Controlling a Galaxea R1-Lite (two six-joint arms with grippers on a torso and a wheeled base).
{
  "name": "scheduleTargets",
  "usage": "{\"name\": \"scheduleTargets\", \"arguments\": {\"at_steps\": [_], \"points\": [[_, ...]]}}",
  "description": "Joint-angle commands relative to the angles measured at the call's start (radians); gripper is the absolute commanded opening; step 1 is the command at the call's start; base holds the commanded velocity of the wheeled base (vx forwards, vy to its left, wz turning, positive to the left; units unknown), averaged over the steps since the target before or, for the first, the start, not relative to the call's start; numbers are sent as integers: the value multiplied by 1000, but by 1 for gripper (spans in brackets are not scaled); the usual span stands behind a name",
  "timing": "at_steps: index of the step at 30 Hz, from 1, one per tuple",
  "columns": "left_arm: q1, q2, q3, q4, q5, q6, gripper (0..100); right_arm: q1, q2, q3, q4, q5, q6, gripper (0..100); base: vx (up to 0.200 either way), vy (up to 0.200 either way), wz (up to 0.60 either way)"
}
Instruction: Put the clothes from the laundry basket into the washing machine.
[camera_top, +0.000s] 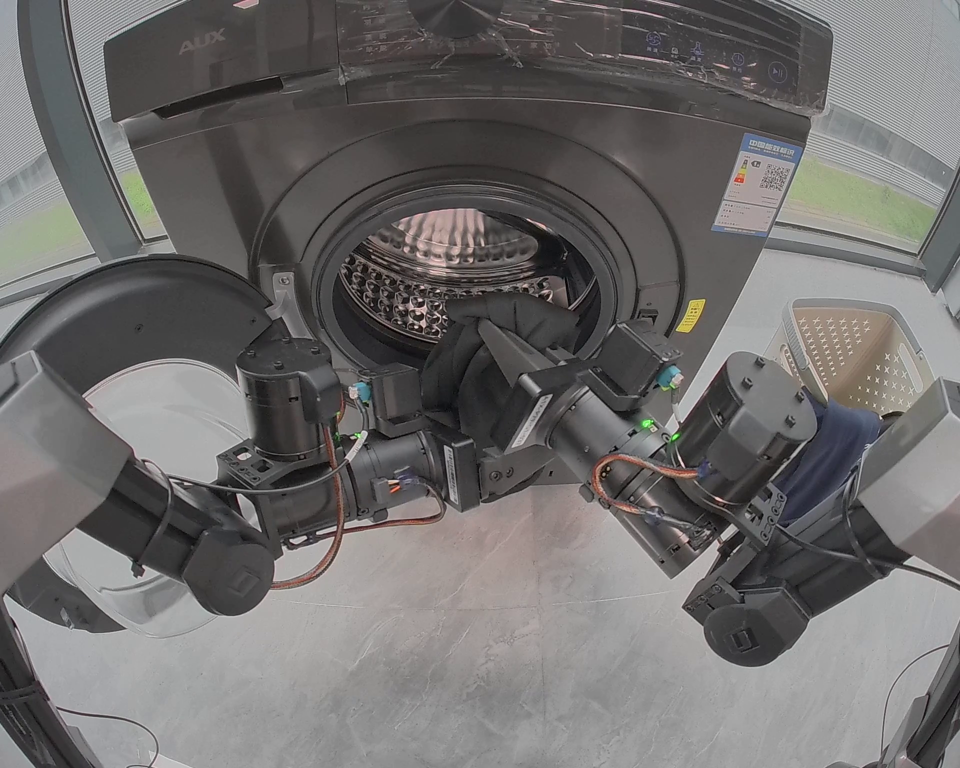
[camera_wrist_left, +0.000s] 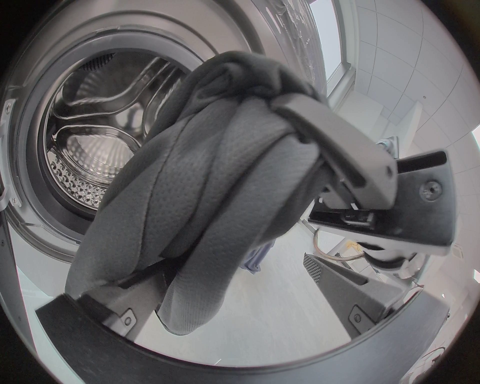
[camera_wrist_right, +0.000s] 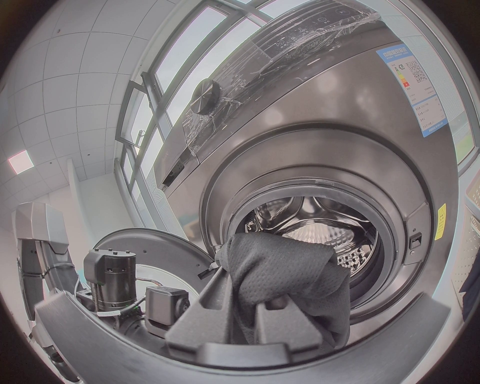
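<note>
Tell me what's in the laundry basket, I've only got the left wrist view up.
Observer: A dark blue garment lies at the laundry basket's near edge, right of the washing machine.
Operator: Is the door out of the way?
Observer: The door stands wide open on the robot's left.
Operator: How firm is the hold on the grey garment?
Observer: In the right wrist view, both fingers of the right gripper pinch the grey garment in front of the drum opening.
</note>
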Motion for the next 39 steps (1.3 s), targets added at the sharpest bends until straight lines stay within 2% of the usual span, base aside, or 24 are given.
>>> {"name": "scheduleTargets", "arguments": {"at_steps": [1,5,9,12,13,19,29,34,35,39], "points": [[-3,57,-19,-15,16,1,100,2,0,-1,-1,0,0,0,0,0,0],[-4,72,-39,-27,24,-1,100,2,-1,2,-1,0,0,0,0,0,0],[-3,78,-55,-36,59,-2,100,2,-1,2,-3,-1,2,0,0,0,0],[-3,80,-59,-47,61,-2,100,4,0,2,-3,0,2,0,0,0,0],[-3,80,-59,-47,61,-2,0,4,0,2,-3,0,2,0,0,0,0],[-10,78,-66,-53,81,-5,0,2,0,2,-3,-1,3,0,0,0,0],[-39,12,-19,-62,81,-7,0,-1,2,4,-1,-1,8,0,0,0,0],[-58,-8,4,-62,81,-5,0,0,2,68,-4,9,37,0,0,0,0],[-58,-8,4,-62,81,-7,0,0,0,79,-10,12,45,100,0,0,0],[-53,0,-5,-62,84,-5,0,0,-9,93,-24,20,60,100,0,0,0]]}}
